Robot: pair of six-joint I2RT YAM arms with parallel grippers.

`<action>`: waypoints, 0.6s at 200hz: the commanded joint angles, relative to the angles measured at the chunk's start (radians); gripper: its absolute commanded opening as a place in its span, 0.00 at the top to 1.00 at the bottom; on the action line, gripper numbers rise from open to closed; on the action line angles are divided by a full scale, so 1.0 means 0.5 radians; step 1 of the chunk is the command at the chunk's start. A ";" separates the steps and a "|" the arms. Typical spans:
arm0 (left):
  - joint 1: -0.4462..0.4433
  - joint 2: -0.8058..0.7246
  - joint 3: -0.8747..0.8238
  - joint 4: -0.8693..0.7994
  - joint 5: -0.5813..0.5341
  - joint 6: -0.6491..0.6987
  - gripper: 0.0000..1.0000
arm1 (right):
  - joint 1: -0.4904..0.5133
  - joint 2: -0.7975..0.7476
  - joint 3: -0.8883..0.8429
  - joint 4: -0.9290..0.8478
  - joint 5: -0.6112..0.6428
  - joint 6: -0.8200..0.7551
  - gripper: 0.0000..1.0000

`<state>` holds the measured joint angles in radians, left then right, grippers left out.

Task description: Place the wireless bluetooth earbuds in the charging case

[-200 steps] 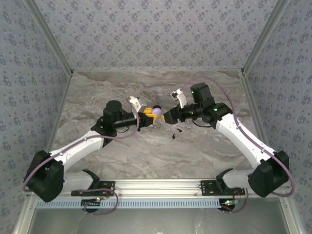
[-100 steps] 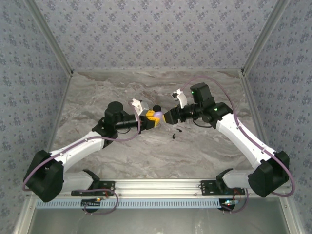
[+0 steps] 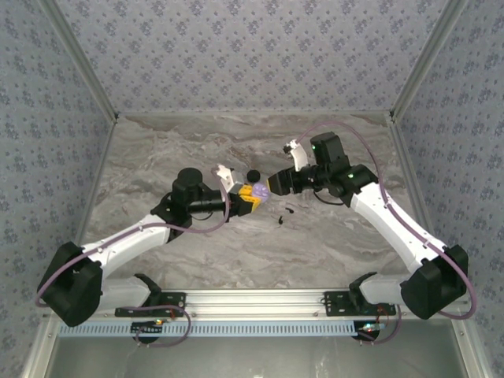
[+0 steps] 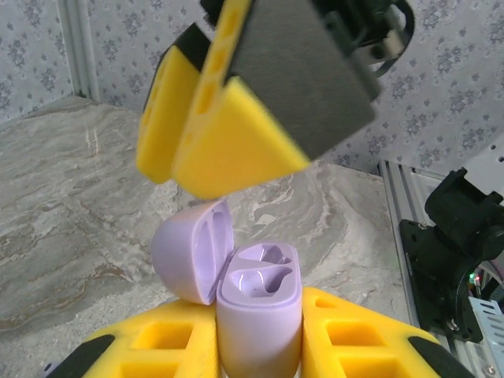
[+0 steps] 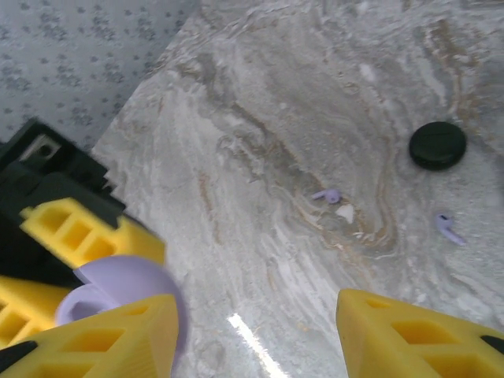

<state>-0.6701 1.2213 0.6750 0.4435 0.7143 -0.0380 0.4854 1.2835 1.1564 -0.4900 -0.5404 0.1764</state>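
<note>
Start at the left gripper [image 4: 260, 350]. Its yellow fingers [image 4: 169, 342] are pressed against the lower body of the lilac case [image 4: 260, 311], one on each side, and pinch it upright. The lid [image 4: 191, 250] is hinged open and leans away to one side of the body. Look into the body from the left wrist camera and you see two hollow seats facing up.

Next, locate the right gripper [image 4: 236, 110] beside the case, with its tips slanting down toward the lid. The lowest yellow tip sits close to the lid. You cannot tell from the views whether the two touch. From the right wrist camera, confirm that the jaws stand spread, with the marbled table [image 5: 260, 118] showing in the gap. The lid shows beyond the tip of one finger, partly hidden by it.

Farther out, past the right gripper's tips, find the two earbuds [image 5: 327, 194] lying loose on the table. They are near each other but apart, and well clear of the case and of both grippers. They look lilac in this view.

Farthest from the tips, beyond the earbuds, a round black disc [image 5: 438, 145] lies flat on the table.
</note>
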 commanded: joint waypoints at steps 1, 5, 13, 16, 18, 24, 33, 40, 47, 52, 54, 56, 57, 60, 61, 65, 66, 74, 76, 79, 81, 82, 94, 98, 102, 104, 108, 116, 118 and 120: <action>-0.011 -0.081 0.000 0.074 0.036 0.053 0.76 | -0.022 -0.013 0.054 -0.002 0.095 0.063 0.43; -0.011 -0.080 -0.004 0.071 0.015 0.053 0.76 | -0.027 -0.017 0.055 -0.006 0.105 0.069 0.43; -0.013 -0.078 -0.006 0.062 -0.038 0.048 0.75 | -0.033 -0.029 0.053 -0.013 0.133 0.079 0.43; -0.009 -0.078 -0.009 0.063 -0.064 0.044 0.75 | -0.038 -0.035 0.053 -0.017 0.147 0.081 0.43; -0.010 -0.075 -0.012 0.066 -0.077 0.042 0.75 | -0.042 -0.037 0.053 -0.022 0.161 0.085 0.42; -0.002 -0.074 -0.023 0.081 -0.116 0.028 0.75 | -0.050 -0.042 0.053 -0.034 0.205 0.096 0.42; 0.024 -0.064 -0.045 0.121 -0.131 -0.011 0.75 | -0.074 -0.041 0.053 -0.070 0.279 0.112 0.42; 0.045 -0.057 -0.058 0.163 -0.123 -0.055 0.75 | -0.097 -0.031 0.053 -0.108 0.328 0.120 0.42; 0.064 -0.048 -0.073 0.206 -0.109 -0.098 0.75 | -0.123 -0.013 0.055 -0.146 0.367 0.128 0.42; 0.081 -0.046 -0.085 0.236 -0.100 -0.124 0.75 | -0.142 0.002 0.053 -0.162 0.384 0.136 0.42; 0.088 -0.044 -0.093 0.249 -0.102 -0.132 0.75 | -0.149 0.011 0.050 -0.172 0.387 0.138 0.42; 0.091 -0.044 -0.096 0.259 -0.101 -0.143 0.75 | -0.157 0.019 0.047 -0.179 0.389 0.140 0.42; 0.093 -0.042 -0.099 0.263 -0.099 -0.150 0.75 | -0.161 0.021 0.047 -0.183 0.390 0.141 0.42; 0.102 -0.042 -0.108 0.278 -0.100 -0.162 0.75 | -0.171 0.035 0.043 -0.192 0.393 0.141 0.42; 0.104 -0.040 -0.109 0.283 -0.100 -0.167 0.75 | -0.175 0.041 0.042 -0.195 0.393 0.141 0.42; 0.116 -0.039 -0.118 0.300 -0.100 -0.185 0.75 | -0.185 0.062 0.040 -0.207 0.395 0.138 0.42; 0.119 -0.040 -0.120 0.305 -0.099 -0.189 0.75 | -0.188 0.068 0.037 -0.210 0.396 0.138 0.42; 0.138 -0.034 -0.135 0.335 -0.097 -0.224 0.75 | -0.201 0.113 0.031 -0.213 0.405 0.128 0.42; 0.144 -0.034 -0.139 0.338 -0.098 -0.234 0.75 | -0.203 0.126 0.031 -0.213 0.407 0.125 0.42; 0.147 -0.034 -0.147 0.349 -0.101 -0.247 0.75 | -0.205 0.144 0.033 -0.213 0.407 0.117 0.42; 0.151 -0.034 -0.149 0.352 -0.105 -0.255 0.75 | -0.206 0.157 0.031 -0.250 0.406 0.109 0.42; 0.154 -0.034 -0.151 0.355 -0.106 -0.260 0.75 | -0.205 0.163 0.033 -0.258 0.406 0.107 0.42; 0.167 -0.041 -0.175 0.382 -0.114 -0.306 0.75 | -0.207 0.238 0.037 -0.266 0.401 0.067 0.42; 0.168 -0.043 -0.185 0.390 -0.124 -0.318 0.75 | -0.206 0.266 0.036 -0.263 0.402 0.058 0.42; 0.166 -0.049 -0.193 0.392 -0.136 -0.331 0.75 | -0.205 0.291 0.038 -0.257 0.400 0.045 0.42; 0.166 -0.049 -0.197 0.395 -0.143 -0.338 0.75 | -0.207 0.301 0.040 -0.255 0.401 0.038 0.42; 0.168 -0.056 -0.204 0.399 -0.158 -0.354 0.75 | -0.207 0.329 0.045 -0.251 0.401 0.027 0.42; 0.166 -0.063 -0.213 0.394 -0.182 -0.385 0.75 | -0.201 0.390 0.055 -0.249 0.403 0.000 0.43; 0.166 -0.066 -0.216 0.390 -0.187 -0.393 0.75 | -0.201 0.404 0.054 -0.248 0.401 -0.006 0.43; 0.165 -0.068 -0.220 0.387 -0.189 -0.398 0.75 | -0.201 0.415 0.054 -0.245 0.405 -0.014 0.43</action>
<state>-0.5903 1.2034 0.5808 0.5762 0.6456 -0.1711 0.3820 1.4235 1.1580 -0.5732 -0.3580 0.2134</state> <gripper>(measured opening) 0.251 0.578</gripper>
